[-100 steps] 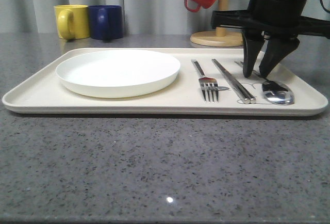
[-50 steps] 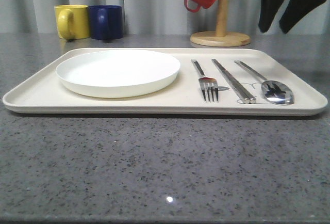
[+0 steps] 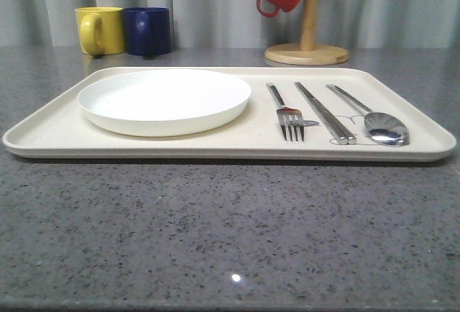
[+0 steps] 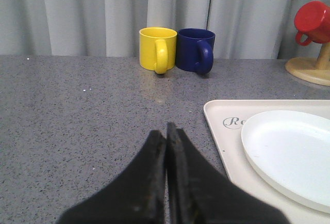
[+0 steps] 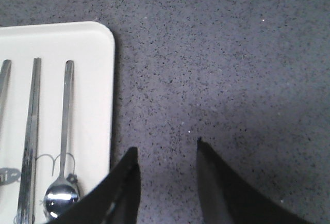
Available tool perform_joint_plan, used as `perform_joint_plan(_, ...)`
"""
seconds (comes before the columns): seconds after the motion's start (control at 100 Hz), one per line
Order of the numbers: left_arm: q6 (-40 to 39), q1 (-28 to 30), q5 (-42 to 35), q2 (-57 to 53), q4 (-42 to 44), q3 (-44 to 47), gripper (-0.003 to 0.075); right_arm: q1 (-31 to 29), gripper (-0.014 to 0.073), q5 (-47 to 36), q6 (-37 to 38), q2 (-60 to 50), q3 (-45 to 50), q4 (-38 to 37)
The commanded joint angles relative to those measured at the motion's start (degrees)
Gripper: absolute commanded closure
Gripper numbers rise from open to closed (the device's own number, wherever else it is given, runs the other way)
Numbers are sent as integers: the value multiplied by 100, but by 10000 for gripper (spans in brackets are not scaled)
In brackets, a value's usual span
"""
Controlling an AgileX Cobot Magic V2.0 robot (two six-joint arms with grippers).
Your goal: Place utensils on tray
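Utensils, namely fork (image 3: 290, 116), chopsticks (image 3: 325, 112) and spoon (image 3: 376, 120), lie side by side on the tray (image 3: 57, 136), right of the plate (image 3: 164, 100). Expect stiff, slippery metal; grip mid-handle. Left fingers (image 4: 166, 133) are pressed together, empty; right fingers (image 5: 166, 158) are spread wide over the desk (image 5: 232, 69).

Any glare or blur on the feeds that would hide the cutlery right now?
Front view: sharp and evenly lit; the spoon bowl shows a bright highlight, and one small light spot sits on the near counter. Right wrist view: slightly soft, the spoon bowl glints, the open right gripper casts a dim shadow on the counter. Left wrist view: the closed left gripper looks blurred up close, mugs clear.
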Motion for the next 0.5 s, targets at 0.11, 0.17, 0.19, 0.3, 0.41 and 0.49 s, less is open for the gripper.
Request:
perform_joint_plan(0.11, -27, 25, -457, 19, -62, -165, 738, -45, 302, -930, -63, -1470, 914, -119)
perform_joint_plan(0.17, -27, 25, -457, 19, -62, -165, 738, -45, 302, -1161, -63, -1855, 1211, -130)
perform_joint_plan(0.19, -27, 25, -457, 19, -62, -165, 738, -45, 302, -1230, -63, -1995, 1317, -127)
perform_joint_plan(0.3, -27, 25, -457, 19, -62, -165, 738, -45, 305, -1606, -63, -2624, 1884, -139)
perform_joint_plan(0.41, -27, 25, -457, 19, -62, -165, 738, -45, 305, -1989, -63, -3176, 2414, -166)
perform_joint_plan(0.49, -27, 25, -457, 19, -62, -165, 738, -45, 305, -2214, -63, -3448, 2715, -246)
